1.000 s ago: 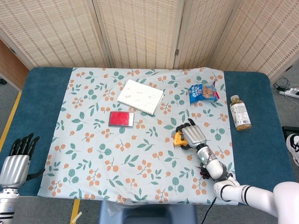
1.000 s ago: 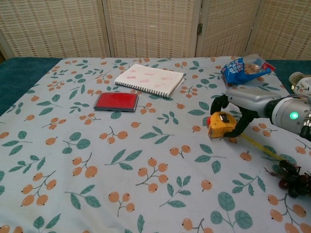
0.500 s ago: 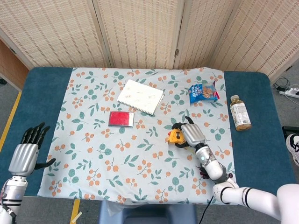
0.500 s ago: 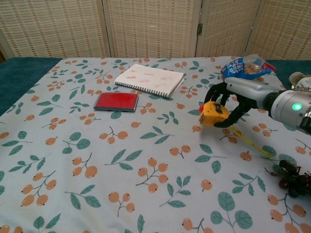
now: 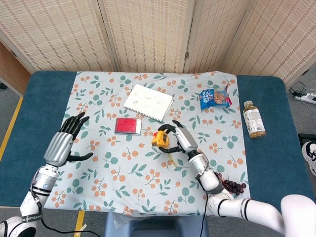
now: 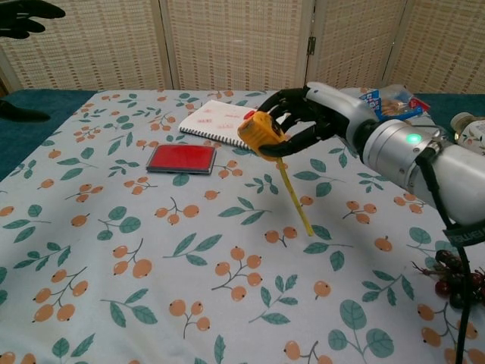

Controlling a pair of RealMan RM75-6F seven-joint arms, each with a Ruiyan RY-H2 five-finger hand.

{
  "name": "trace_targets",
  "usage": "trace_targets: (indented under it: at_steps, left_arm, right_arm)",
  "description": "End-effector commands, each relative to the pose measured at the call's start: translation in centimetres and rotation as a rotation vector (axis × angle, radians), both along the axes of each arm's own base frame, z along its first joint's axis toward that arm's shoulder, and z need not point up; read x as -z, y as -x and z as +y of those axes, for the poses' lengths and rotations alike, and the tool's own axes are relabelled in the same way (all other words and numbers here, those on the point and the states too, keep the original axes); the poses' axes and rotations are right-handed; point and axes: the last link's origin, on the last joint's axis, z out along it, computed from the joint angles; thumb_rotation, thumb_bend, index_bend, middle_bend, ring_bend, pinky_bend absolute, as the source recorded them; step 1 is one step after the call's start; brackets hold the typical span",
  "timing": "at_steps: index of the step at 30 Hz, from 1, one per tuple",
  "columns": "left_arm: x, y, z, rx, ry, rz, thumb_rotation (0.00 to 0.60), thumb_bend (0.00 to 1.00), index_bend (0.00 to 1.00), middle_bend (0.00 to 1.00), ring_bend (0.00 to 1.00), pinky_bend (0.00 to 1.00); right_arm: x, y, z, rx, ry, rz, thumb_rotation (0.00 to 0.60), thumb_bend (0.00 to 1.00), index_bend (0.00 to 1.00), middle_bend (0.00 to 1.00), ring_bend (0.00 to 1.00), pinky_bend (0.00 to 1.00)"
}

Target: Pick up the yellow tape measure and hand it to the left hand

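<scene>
The yellow tape measure [image 5: 160,138] [image 6: 259,131] is lifted off the cloth, held in my right hand [image 5: 176,138] [image 6: 303,115], whose dark fingers wrap around it. A strip of yellow tape [image 6: 293,195] hangs out of the case down toward the cloth. My left hand [image 5: 64,139] is raised over the left side of the table with its fingers spread and nothing in it; in the chest view only the left hand's dark fingertips [image 6: 23,14] show at the top left corner.
A red flat case [image 5: 128,125] [image 6: 181,158] and a white spiral notebook [image 5: 147,102] [image 6: 234,123] lie between the two hands. A blue snack bag [image 5: 215,98], a bottle [image 5: 254,119] and dark grapes [image 5: 234,186] [image 6: 453,277] are on the right side.
My right hand has lifted the tape measure and carried it leftward toward the table's middle, the tape trailing out. My left hand has risen from the table's left edge and moved inward.
</scene>
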Motion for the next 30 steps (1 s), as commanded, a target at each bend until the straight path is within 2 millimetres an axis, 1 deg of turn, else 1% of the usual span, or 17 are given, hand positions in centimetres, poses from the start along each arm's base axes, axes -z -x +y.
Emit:
trace_targets:
  at_steps: [1,2,5,11,15,21,30]
  left_arm:
    - [1.8,-3.5,0.7,0.083,0.06,-0.023,0.6,0.17,0.0,0.0,0.0,0.0]
    - [2.4,-4.3,1.0,0.097,0.069,-0.024,0.6,0.18,0.0,0.0,0.0,0.0]
    - [3.4,-5.9,1.4,0.122,0.084,-0.026,0.6,0.18,0.0,0.0,0.0,0.0]
    - [5.2,-8.6,2.1,0.162,0.111,-0.024,0.6,0.18,0.0,0.0,0.0,0.0]
    - [5.9,-9.8,2.6,0.18,0.113,-0.013,0.6,0.18,0.0,0.0,0.0,0.0]
    - [6.6,-10.8,3.0,0.184,0.116,-0.01,0.6,0.18,0.0,0.0,0.0,0.0]
    - [7.6,-11.1,3.6,0.171,0.107,0.009,0.6,0.18,0.0,0.0,0.0,0.0]
  right_arm:
    - [1.3,-2.6,-0.1,-0.007,0.001,-0.116,0.6,0.33,0.58,0.51,0.37,0.0]
    - [1.8,-3.1,-0.2,-0.002,0.004,-0.146,0.6,0.33,0.58,0.51,0.37,0.0]
    - [2.6,-3.9,-0.1,0.009,0.003,-0.212,0.6,0.33,0.58,0.51,0.37,0.0]
    - [3.8,-5.0,0.5,-0.009,0.01,-0.281,0.6,0.33,0.58,0.51,0.37,0.0]
    - [4.3,-5.3,0.6,-0.016,0.006,-0.297,0.6,0.33,0.58,0.51,0.37,0.0]
    - [4.8,-5.8,0.6,-0.02,0.003,-0.296,0.6,0.33,0.58,0.51,0.37,0.0]
    - [5.2,-6.4,0.8,-0.024,-0.007,-0.289,0.6,0.33,0.58,0.51,0.37,0.0]
